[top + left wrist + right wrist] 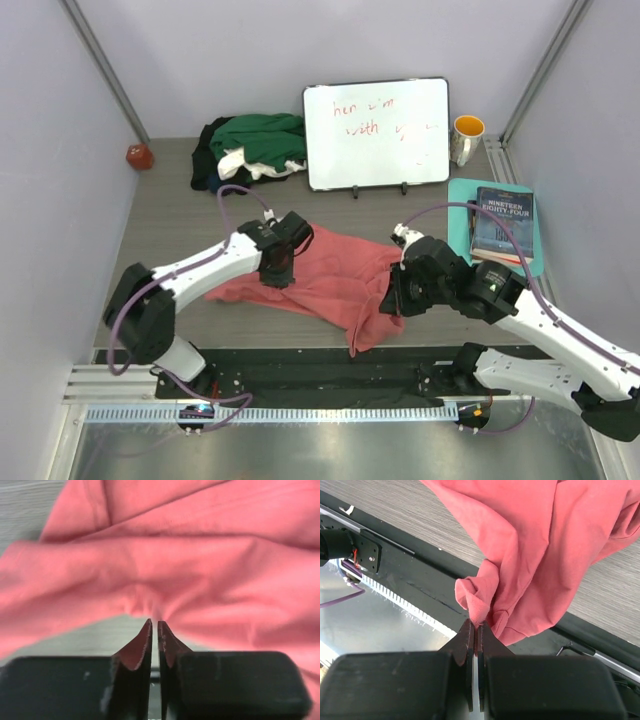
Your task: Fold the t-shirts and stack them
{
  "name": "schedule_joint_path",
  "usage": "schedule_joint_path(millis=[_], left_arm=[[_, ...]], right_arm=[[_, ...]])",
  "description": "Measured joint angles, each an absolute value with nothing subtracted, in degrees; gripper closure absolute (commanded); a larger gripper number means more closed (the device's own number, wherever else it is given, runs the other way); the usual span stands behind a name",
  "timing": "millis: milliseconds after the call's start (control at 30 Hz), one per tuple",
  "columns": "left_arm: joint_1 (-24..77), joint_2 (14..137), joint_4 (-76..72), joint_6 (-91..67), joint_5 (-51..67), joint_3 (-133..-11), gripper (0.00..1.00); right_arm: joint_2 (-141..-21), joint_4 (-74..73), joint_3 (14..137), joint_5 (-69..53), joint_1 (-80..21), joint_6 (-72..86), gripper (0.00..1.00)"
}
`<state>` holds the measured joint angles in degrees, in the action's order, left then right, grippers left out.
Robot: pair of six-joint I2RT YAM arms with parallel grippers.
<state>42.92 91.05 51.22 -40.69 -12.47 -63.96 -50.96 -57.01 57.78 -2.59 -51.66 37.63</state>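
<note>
While the left fingers pinch the salmon-pink t-shirt, the right fingers clamp its hanging edge.

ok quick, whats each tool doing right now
left tool: closed, pinching a pucker of the salmon-pink t-shirt
right tool: closed, holding a bunched edge of the same shirt

Bunched salmon-pink t-shirt, left gripper jaws pinching its fold, grey tabletop

The salmon-pink t-shirt lies rumpled centrally; green, white and black t-shirts sit heaped back left.
</note>
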Motion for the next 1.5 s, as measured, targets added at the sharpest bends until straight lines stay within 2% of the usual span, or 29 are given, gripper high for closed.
schedule_joint_path(millis=[67,200,233,267,300,400,567,733,1000,1500], left_arm=[[43.1,86.4,52.0,-41.7,-13.0,-63.6,1.0],[43.2,82.2,53.8,-43.0,-13.1,-61.9,1.0],[43.4,82.1,54.2,-43.2,-13.1,-61.0,0.95],[43.4,82.1,54.5,-43.3,-13.1,-60.0,0.84],[43.5,82.1,54.8,-43.4,-13.1,-59.0,0.59],[43.7,81.6,55.2,-43.3,-13.8,-57.5,0.38],[43.8,83.4,53.4,-41.4,-14.8,-63.8,0.38],[43.8,98.1,48.6,-37.6,-14.3,-79.7,0.38],[43.9,115.6,45.2,-34.2,-10.0,-87.9,0.38],[44.9,117.4,44.8,-33.7,-7.2,-94.6,0.38]], right_arm=[[-51.3,-57.0,57.9,-2.4,-51.7,37.5,0.99],[-51.8,-57.0,58.3,-2.0,-51.7,37.1,0.99],[-52.1,-57.0,58.5,-1.8,-51.7,37.0,0.99],[-52.2,-57.0,58.7,-1.7,-51.7,36.9,0.99],[-52.3,-57.0,58.9,-1.5,-51.7,36.8,0.99],[-52.4,-57.0,59.7,-0.4,-51.7,36.5,0.99],[-52.7,-56.8,61.2,1.0,-51.7,36.3,0.99],[-53.4,-55.8,61.5,1.3,-51.7,36.3,0.99],[-53.5,-55.2,61.5,2.5,-51.7,36.3,0.99],[-53.5,-54.4,61.5,3.2,-51.7,36.3,0.99]])
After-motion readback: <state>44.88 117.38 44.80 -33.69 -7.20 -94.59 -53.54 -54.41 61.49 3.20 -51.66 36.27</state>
